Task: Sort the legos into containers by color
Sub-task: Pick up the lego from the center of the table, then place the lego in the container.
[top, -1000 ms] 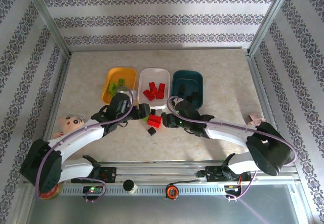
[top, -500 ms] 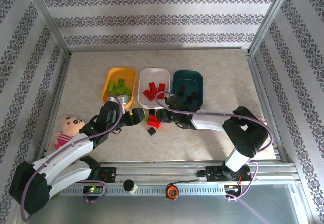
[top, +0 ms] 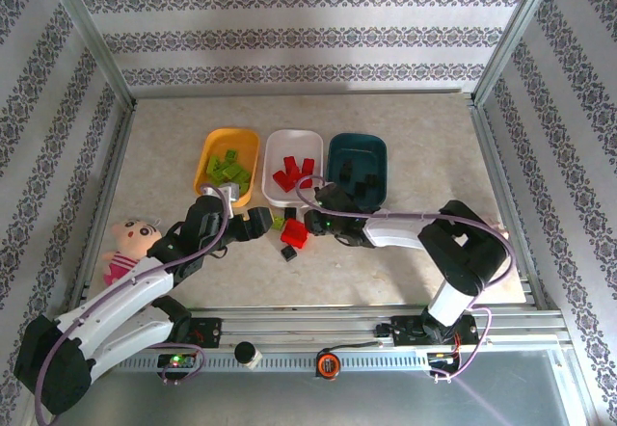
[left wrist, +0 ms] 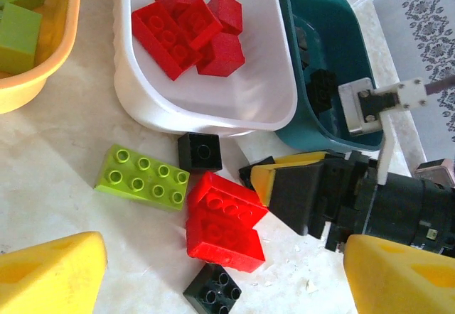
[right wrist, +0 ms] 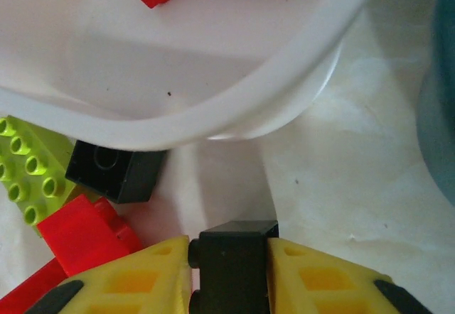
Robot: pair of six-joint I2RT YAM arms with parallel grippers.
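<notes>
Pinching a black lego: right gripper, arm outstretched low leftward.

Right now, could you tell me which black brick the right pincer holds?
The black brick between its yellow fingers; the black one by the white tray lies free.

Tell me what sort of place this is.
Most likely a robot training cell in a lab, not a home: an aluminium frame boxes in wallpapered panels, a perforated mounting rail runs along the front, and a cartoon doll and a white tray of red legos look staged.
</notes>
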